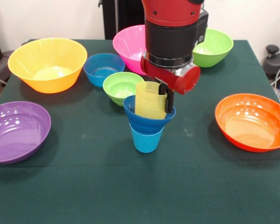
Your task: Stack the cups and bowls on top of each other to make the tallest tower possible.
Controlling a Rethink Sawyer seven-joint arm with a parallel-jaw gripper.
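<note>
At frame centre, a translucent ribbed yellow plastic cup [150,100] was gripped by the black gripper [164,99]. It was held inside a small dark blue plastic bowl [148,120] seated on a light blue plastic cup [146,139].

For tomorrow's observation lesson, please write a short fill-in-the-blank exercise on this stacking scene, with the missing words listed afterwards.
1. The dark blue bowl sits on top of the light blue ____.
2. The gripper is lowering a ____ cup into that bowl.
3. The lone bowl at the picture's right edge is ____.
4. Next to the yellow-orange bowl, the bowl at the picture's lower left is ____.

Missing words: cup; yellow; orange; purple
</note>
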